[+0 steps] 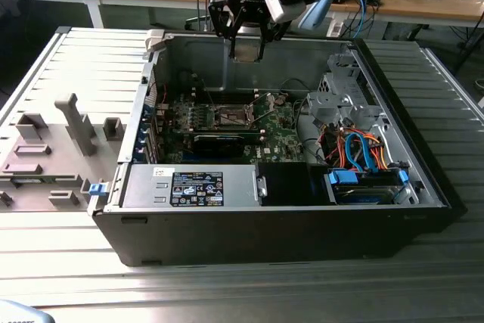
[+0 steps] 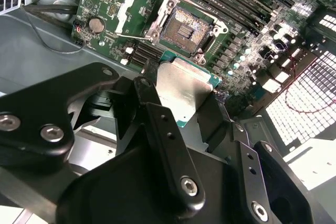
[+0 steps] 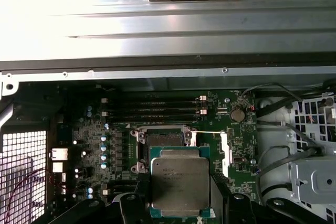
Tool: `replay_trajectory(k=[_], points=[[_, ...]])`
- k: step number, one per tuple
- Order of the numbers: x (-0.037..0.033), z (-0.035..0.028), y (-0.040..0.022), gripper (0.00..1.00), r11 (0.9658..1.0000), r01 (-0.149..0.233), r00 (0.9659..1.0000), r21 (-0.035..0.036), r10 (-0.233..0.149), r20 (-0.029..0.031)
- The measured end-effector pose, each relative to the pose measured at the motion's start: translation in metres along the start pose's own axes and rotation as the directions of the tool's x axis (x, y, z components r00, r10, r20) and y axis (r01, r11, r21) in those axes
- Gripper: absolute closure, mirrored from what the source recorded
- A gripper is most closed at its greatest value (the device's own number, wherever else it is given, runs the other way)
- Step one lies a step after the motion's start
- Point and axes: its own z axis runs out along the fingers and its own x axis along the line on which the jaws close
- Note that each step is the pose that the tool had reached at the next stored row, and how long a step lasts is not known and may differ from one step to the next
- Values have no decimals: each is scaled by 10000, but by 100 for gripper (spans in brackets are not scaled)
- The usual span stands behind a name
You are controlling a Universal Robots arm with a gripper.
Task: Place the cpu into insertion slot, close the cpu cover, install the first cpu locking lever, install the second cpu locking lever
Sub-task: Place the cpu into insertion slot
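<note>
The cpu (image 3: pixel 180 184) hangs clamped in the pincer (image 2: pixel 181 98), whose black fingers (image 2: pixel 163 135) are closed against two opposite edges of it, only as far apart as the chip is wide. It is a flat square chip with a dull silver-grey metal top and a thin green rim showing around the edge. It is held level with the metal top facing up toward the arm.

Below the pincer and well apart from it lies the insertion slot (image 2: pixel 184 27), a dark square recess with a silvery rim. It is open, and its inner field is bare. The cpu cover (image 2: pixel 134 9), a thin silvery frame with a large square opening, is swung up and stands just beside the slot.

Around the slot spreads the green circuit board (image 3: pixel 231 145), with a row of long memory slots (image 3: pixel 152 111) on one side of the socket.

In the exterior view the pincer is above the rim of the open computer case (image 1: pixel 265 225), which lies on its side on a ribbed metal desk (image 1: pixel 227 285).
</note>
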Motion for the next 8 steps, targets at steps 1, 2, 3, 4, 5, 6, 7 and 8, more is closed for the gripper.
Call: replay_trajectory(k=[1,2,3,4,5,6,7,8], points=[[0,2,0,46,10000,0,10000,0,0,0],[0,5,0,46,10000,0,10000,0,0,0],[0,7,-1,46,10000,0,10000,0,0,0],[0,8,-1,46,10000,0,10000,1,0,0],[0,10,-1,46,10000,0,10000,0,0,0],[0,11,-1,46,10000,0,10000,1,0,0],[0,16,-1,46,10000,0,10000,0,0,0],[0,18,-2,46,10000,0,10000,0,0,0]])
